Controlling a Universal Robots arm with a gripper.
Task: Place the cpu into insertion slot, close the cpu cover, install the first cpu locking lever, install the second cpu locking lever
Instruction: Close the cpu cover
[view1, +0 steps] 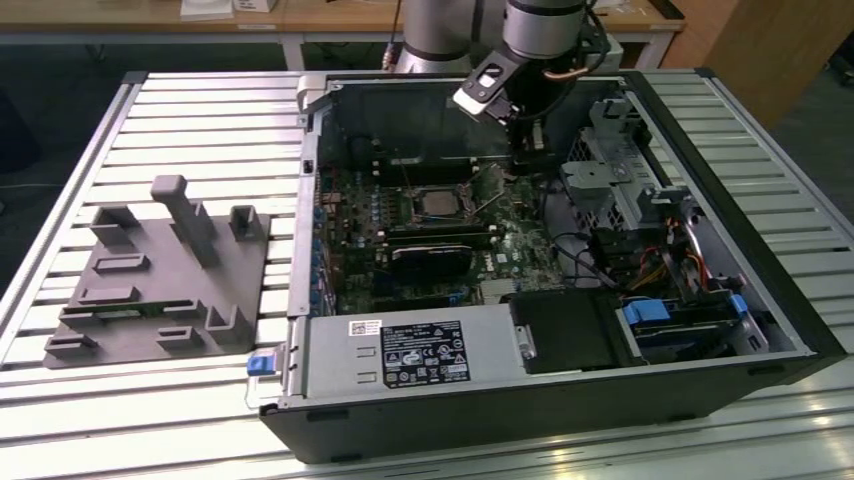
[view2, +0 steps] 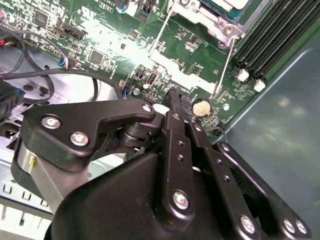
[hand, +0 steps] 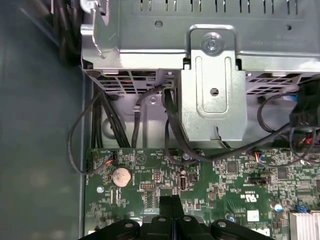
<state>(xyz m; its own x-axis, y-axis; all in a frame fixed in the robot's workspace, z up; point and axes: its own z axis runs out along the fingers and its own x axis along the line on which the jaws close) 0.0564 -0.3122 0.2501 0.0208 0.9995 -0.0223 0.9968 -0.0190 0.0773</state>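
The insertion slot (view1: 434, 203) sits mid-board on the green motherboard inside the open case. In the second wrist view the silvery cpu cover (view2: 202, 17) lies flat around a grey cpu (view2: 226, 4) at the picture's edge. Two thin wire locking levers show there: one (view2: 227, 57) runs from the socket corner toward the coin battery (view2: 202, 107), the other (view2: 164, 30) also sticks out from the socket, roughly alongside the first. I cannot tell whether either is latched. My gripper (view1: 525, 162) (view2: 172, 96) (hand: 172, 204) hovers over the board to the exterior view's right of the socket, fingers shut with nothing between them.
Memory slots (view2: 270, 45) flank the socket. A metal drive bracket (hand: 214, 85) and black cables (hand: 170, 130) stand beside the board. The power supply (view1: 400, 355) fills the case's front. A grey fixture block (view1: 160, 275) stands on the slatted table at the exterior view's left.
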